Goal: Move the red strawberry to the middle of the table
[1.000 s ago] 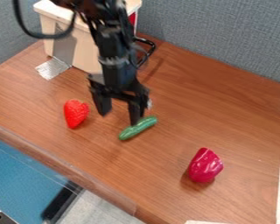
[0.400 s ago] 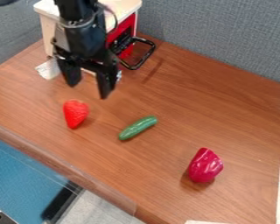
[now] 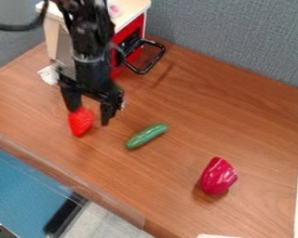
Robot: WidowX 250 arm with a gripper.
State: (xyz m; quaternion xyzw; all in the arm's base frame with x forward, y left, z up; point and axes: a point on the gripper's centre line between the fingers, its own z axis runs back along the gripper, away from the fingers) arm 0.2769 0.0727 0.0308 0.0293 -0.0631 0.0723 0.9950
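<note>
The gripper (image 3: pixel 89 116) hangs over the left part of the wooden table (image 3: pixel 176 97), open, its two fingers spread apart. Just below it lies the red strawberry (image 3: pixel 80 123), partly overlapped at its upper edge by the left finger. The other finger is to the right of the berry. Whether either finger touches it I cannot tell.
A green cucumber (image 3: pixel 146 135) lies right of the strawberry, and a dark pink pepper (image 3: pixel 218 175) sits farther toward the lower right. Behind the arm stands a toy stove (image 3: pixel 128 35) with a black handle sticking out. The table's front edge (image 3: pixel 64 174) runs along the lower left.
The gripper first moved up and left from beside the cucumber, then came down to the strawberry. The strawberry, cucumber and pepper have stayed where they were.
</note>
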